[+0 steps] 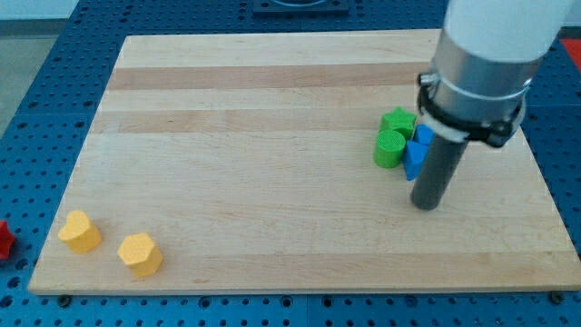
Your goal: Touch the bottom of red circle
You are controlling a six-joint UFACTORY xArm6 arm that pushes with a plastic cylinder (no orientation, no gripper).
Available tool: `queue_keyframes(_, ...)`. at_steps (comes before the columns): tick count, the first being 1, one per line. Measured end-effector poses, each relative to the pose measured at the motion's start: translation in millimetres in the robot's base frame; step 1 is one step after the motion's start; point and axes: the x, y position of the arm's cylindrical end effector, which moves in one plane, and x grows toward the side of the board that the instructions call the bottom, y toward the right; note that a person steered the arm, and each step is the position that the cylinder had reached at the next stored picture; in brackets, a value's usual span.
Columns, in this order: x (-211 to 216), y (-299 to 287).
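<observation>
No red circle can be made out on the board. A small red piece (4, 239) shows at the view's left edge, off the board and cut by the frame, so I cannot tell its shape. My tip (425, 206) rests on the wooden board (272, 182) at the view's right, far from that red piece. It sits just below and right of a blue block (414, 161).
A green star (398, 120) and a green cylinder (390, 149) sit left of my rod, with a second blue block (423, 136) partly hidden behind it. Two yellow blocks (80, 232) (140, 254) lie at the board's bottom left corner. A blue pegboard table (54, 64) surrounds the board.
</observation>
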Motion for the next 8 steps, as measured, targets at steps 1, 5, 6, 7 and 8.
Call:
queue_keyframes(1,-24,25)
queue_keyframes(5,-71,12)
queue_keyframes(6,-67,57)
queue_keyframes(7,-75,63)
queue_keyframes(8,-76,61)
